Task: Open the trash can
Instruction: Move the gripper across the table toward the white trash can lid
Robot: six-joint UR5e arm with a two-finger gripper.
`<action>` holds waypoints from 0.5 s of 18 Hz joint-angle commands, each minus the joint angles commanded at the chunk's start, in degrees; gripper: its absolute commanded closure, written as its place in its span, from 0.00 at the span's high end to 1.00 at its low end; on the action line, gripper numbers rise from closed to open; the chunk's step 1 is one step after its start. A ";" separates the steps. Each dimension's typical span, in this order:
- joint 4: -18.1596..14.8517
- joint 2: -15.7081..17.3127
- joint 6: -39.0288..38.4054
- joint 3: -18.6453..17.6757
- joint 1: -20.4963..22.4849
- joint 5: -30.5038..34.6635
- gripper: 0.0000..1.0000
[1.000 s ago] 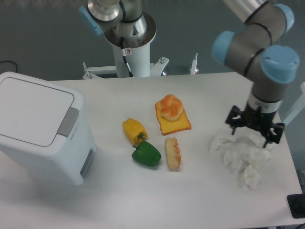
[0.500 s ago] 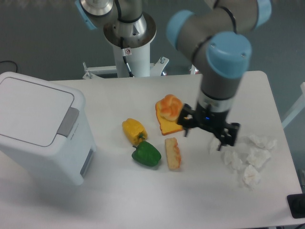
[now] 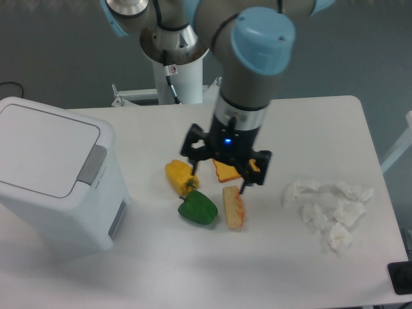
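Note:
The trash can (image 3: pixel 51 177) is a large white boxy bin at the left of the table. Its flat lid (image 3: pixel 42 154) lies closed, with a grey push tab (image 3: pixel 92 164) at the lid's right edge and a grey panel (image 3: pixel 118 219) on the front. My gripper (image 3: pixel 225 172) hangs open and empty above the food in the middle of the table, well to the right of the can and apart from it. Its body hides most of the toast and the bun.
A yellow pepper (image 3: pixel 179 176), a green pepper (image 3: pixel 197 208), a bread stick (image 3: pixel 233 207) and an orange toast slice (image 3: pixel 226 170) lie mid-table. Crumpled white tissues (image 3: pixel 328 209) lie at the right. The robot base (image 3: pixel 175 58) stands at the back.
The arm has swung leftward from above the tissues at the right to above the food in the middle. The gripper stays open. The trash can has not changed.

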 joint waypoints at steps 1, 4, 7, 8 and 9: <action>0.26 0.09 -2.20 0.00 -0.61 -0.62 1.00; 0.35 0.61 -6.52 -0.17 -3.77 -1.32 1.00; 1.92 1.14 -7.85 -1.14 -6.23 -2.55 1.00; 2.28 1.14 -8.11 -1.23 -6.94 -3.43 1.00; 2.20 1.49 -8.55 -1.49 -7.12 -3.78 1.00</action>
